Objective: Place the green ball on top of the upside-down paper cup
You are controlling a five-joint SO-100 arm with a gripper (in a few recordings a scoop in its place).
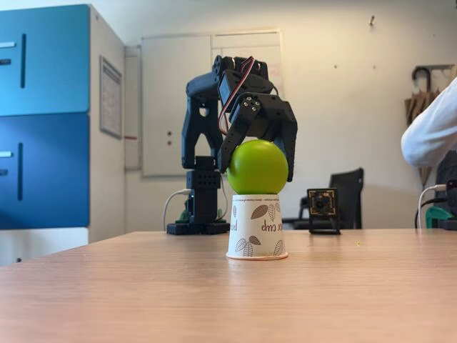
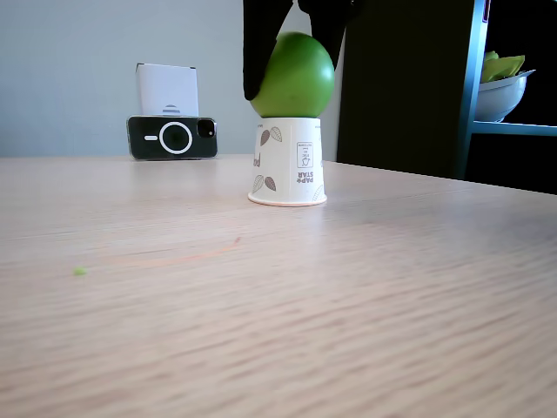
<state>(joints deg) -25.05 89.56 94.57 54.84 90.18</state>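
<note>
Fingers (image 1: 232, 146) clamping ball (image 1: 258, 167) on both sides, gripper (image 1: 258, 156) reaching down from above. Ball sitting on cup (image 1: 257, 226), touching its upturned base; cup standing on bench (image 1: 143, 286). Placement looking done; release and retreat remaining.

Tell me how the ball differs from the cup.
The ball is plain lime green and round; the cup is white with brown leaves and tapered. The ball sits on top, between the gripper fingers; the cup stands upside down on the table. The ball looks slightly wider than the cup's top. Both are stacked in one column.
</note>
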